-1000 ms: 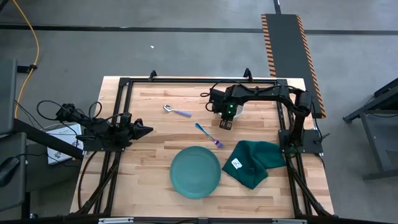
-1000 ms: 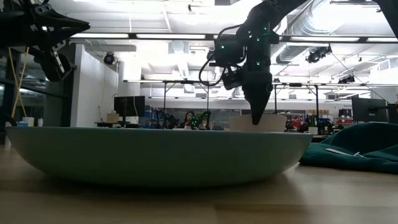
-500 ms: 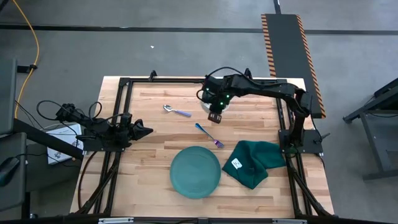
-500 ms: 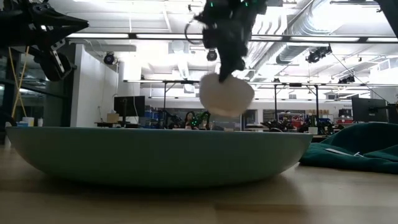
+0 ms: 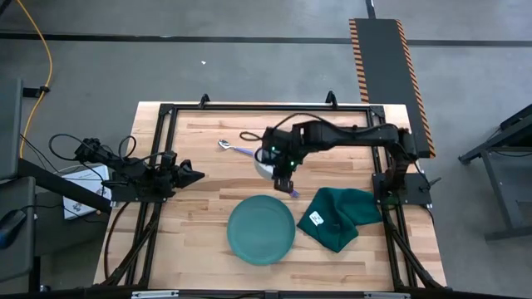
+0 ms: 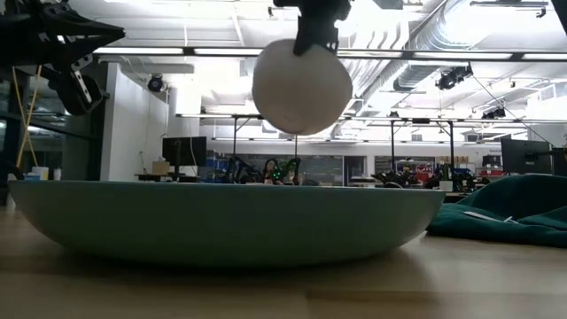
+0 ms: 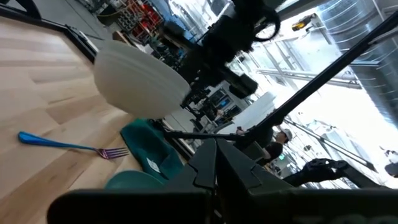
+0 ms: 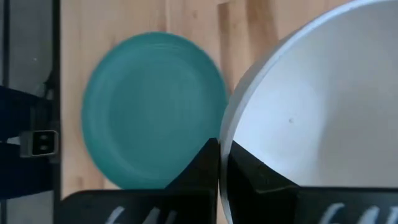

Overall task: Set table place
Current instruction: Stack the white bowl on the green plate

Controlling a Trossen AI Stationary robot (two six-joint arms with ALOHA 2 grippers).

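My right gripper (image 5: pixel 281 170) is shut on the white bowl (image 5: pixel 263 164), held in the air over the table's middle, just beyond the teal plate (image 5: pixel 261 229). In the low view the bowl (image 6: pixel 301 85) hangs high above the plate (image 6: pixel 221 221). The fork (image 7: pixel 68 145) lies flat on the wood under the gripper, and the spoon (image 5: pixel 235 149) lies farther left. My left gripper (image 5: pixel 196 175) is shut and empty above the table's left side. My right gripper holds the bowl by its rim (image 8: pixel 225 146), with one finger (image 8: pixel 252 177) inside the bowl and the other finger (image 8: pixel 202 168) outside. The fingers come from above, pointing down. The bowl hangs tilted below the fingers, lifted clear of the table.
A dark green cloth (image 5: pixel 339 216) with a white label lies crumpled to the right of the plate. The black frame (image 5: pixel 166 112) edges the wooden table (image 5: pixel 208 133). Bare wood shows left of the plate and along the far side.
My right gripper has lifted the bowl off the table at the far right and carried it up, left and toward the near edge, closer to the plate. The bowl has gone from standing on the wood to hanging tilted, well clear of it.
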